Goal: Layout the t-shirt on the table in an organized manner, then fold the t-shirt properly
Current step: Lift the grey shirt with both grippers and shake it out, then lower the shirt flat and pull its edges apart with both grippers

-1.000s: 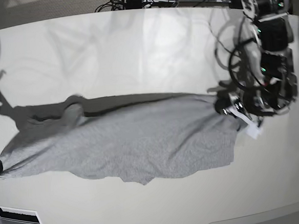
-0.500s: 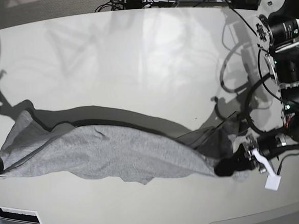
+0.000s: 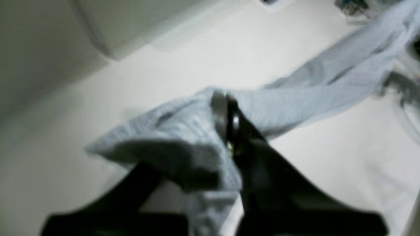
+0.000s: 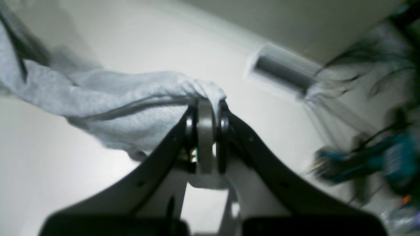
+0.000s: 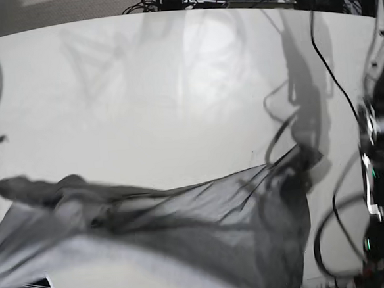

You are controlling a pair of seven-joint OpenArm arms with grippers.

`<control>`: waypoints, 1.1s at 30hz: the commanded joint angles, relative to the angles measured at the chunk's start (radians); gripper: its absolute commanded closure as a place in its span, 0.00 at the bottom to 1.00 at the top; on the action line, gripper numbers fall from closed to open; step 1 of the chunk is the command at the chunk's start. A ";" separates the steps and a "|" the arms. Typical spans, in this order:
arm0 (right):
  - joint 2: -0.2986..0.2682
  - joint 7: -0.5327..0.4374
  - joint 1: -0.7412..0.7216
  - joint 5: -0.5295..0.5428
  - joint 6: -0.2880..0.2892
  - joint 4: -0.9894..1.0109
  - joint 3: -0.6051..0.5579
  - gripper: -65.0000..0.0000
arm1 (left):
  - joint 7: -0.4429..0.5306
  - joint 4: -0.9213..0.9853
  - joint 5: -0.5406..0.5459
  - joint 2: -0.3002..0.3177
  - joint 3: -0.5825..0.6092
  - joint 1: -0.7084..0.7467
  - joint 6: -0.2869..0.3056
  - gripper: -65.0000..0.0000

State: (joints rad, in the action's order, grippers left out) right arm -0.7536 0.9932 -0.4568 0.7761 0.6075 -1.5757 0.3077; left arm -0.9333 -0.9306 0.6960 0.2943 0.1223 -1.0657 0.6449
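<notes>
Where the left wrist camera looks down its own arm, the left claw (image 3: 226,131) is pinched shut on a bunched edge of the t-shirt (image 3: 295,101), and the cloth runs away from it as a long, loose band above the pale desk (image 3: 98,108). The picture is blurred, so which hem or sleeve is caught I cannot tell.

In the right wrist view the right claw (image 4: 206,131) is likewise clamped on a gathered fold of the t-shirt (image 4: 115,98), with grey fabric sagging off to one side over the desk (image 4: 49,170).

From the base view the t-shirt (image 5: 185,230) hangs lifted and smeared across the lower frame, close to the camera, above the near edge of the desk (image 5: 175,86); neither claw is clearly visible here.

The cloth looks light, soft and limp: it will droop and crease wherever unsupported. Holding two corners of one edge, well apart, should let it drape flat.
</notes>
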 commanded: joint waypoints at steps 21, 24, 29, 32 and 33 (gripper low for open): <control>-0.356 0.393 -0.142 0.605 0.074 -0.005 0.012 1.00 | -0.280 0.122 0.401 0.084 0.109 -0.243 0.006 1.00; -0.337 0.403 -0.101 0.604 0.071 -0.005 0.012 1.00 | -0.281 0.123 0.425 0.111 0.109 -0.243 0.006 1.00; -0.310 0.403 -0.037 0.654 0.070 -0.005 0.012 1.00 | -0.356 0.128 0.542 0.131 0.113 -0.243 0.013 1.00; -0.277 0.403 0.035 0.704 0.071 -0.005 0.012 1.00 | -0.415 0.128 0.606 0.143 0.115 -0.114 0.013 1.00; -0.266 0.403 0.067 0.707 0.071 -0.005 0.012 1.00 | -0.422 0.128 0.613 0.147 0.115 -0.074 0.012 1.00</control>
State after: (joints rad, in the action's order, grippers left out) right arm -0.9913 1.4185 -0.3679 1.4673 0.6773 -1.5723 0.3084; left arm -1.3464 -0.7971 1.3006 0.4309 0.2420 -1.1084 0.6590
